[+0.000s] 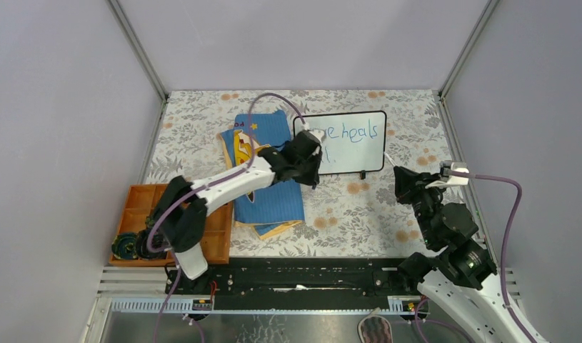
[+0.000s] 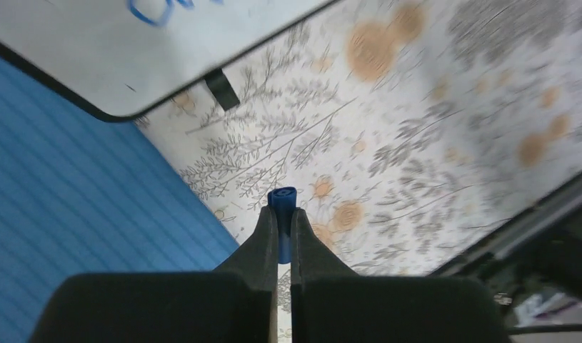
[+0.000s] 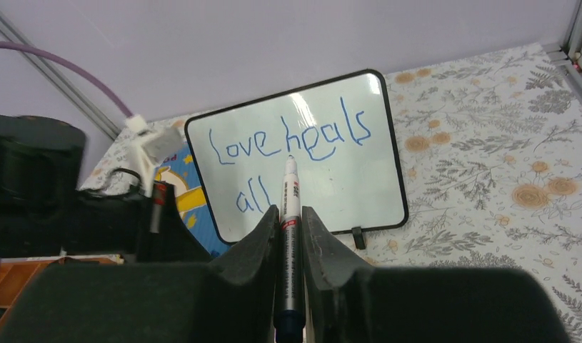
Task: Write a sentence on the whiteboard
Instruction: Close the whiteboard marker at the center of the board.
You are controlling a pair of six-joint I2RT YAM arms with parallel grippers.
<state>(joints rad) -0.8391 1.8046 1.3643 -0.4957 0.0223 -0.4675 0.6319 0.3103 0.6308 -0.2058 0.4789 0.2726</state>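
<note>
Whiteboard (image 3: 359,193) sat toward the far side of the floral worktop (image 1: 345,207), its left edge just beside the blue cloth (image 1: 273,200). Its sentence (image 3: 288,139), "Love heals all", ran in thin blue handwriting over two lines. The right tool (image 3: 290,223) was clamped on a marker (image 3: 291,182) whose tip pointed toward the board. The left tool (image 2: 282,221) hung by the board's near left corner, pinched tight on a small blue piece (image 2: 282,196), round at its end.
</note>
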